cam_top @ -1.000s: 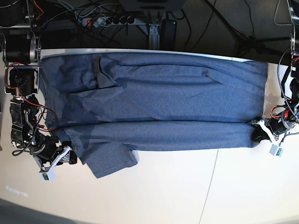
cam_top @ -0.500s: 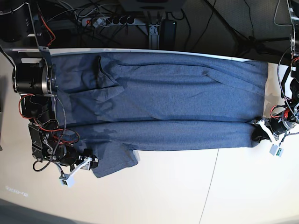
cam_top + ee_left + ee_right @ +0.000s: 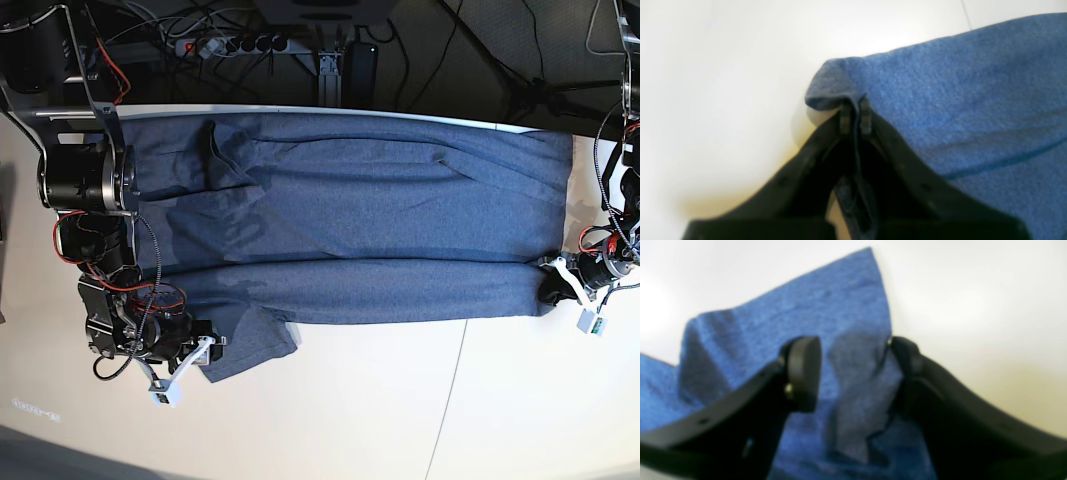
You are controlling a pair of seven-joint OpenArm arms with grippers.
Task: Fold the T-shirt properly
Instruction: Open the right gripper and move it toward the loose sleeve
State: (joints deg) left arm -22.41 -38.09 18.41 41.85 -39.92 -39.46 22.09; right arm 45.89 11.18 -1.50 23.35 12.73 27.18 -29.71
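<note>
The blue-grey T-shirt lies lengthwise across the white table, its near long side folded over and one sleeve sticking out at the front left. My left gripper at the shirt's right end is shut on the folded corner. In the left wrist view its fingertips pinch the cloth edge of the T-shirt. My right gripper sits at the sleeve. In the right wrist view it stands open, with a raised fold of the T-shirt between its fingers.
The right arm's motors and red wiring hang over the shirt's left end. A power strip and cables lie beyond the table's far edge. A thin seam crosses the table in front of the shirt.
My right arm has swung right and nearer along the table's left side, bringing its gripper onto the sleeve; its jaws are still open. The left arm and its grip are unchanged.
</note>
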